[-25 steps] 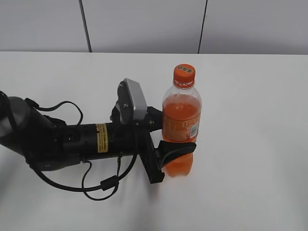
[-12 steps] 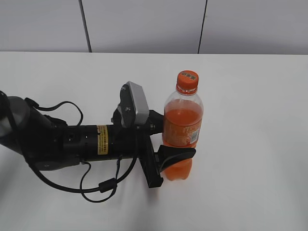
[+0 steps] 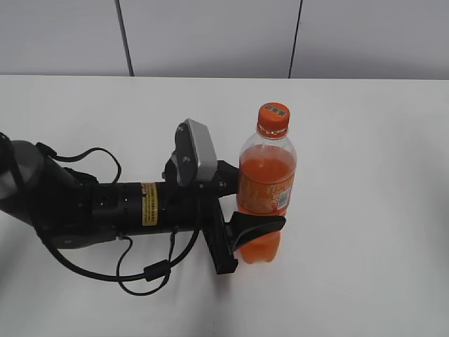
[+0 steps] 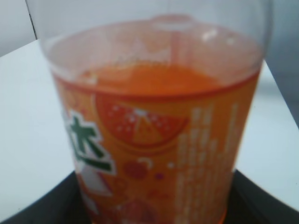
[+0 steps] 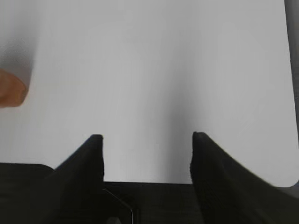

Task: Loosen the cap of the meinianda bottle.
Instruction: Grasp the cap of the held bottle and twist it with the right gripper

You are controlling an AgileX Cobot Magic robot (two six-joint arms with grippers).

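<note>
Black left fingers [image 3: 258, 223] around meinianda bottle [image 3: 265, 184]

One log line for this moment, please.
left gripper: shut on meinianda bottle | bottle: upright on table | cap: on, untouched | right gripper: open, empty

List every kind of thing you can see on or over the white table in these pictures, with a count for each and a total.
Bottle: 1, the meinianda bottle, upright
Cap: 1, the cap on the bottle
End effectors: 2, the left end effector shut on the bottle's body, the right end effector open over bare table
Total: 4
</note>
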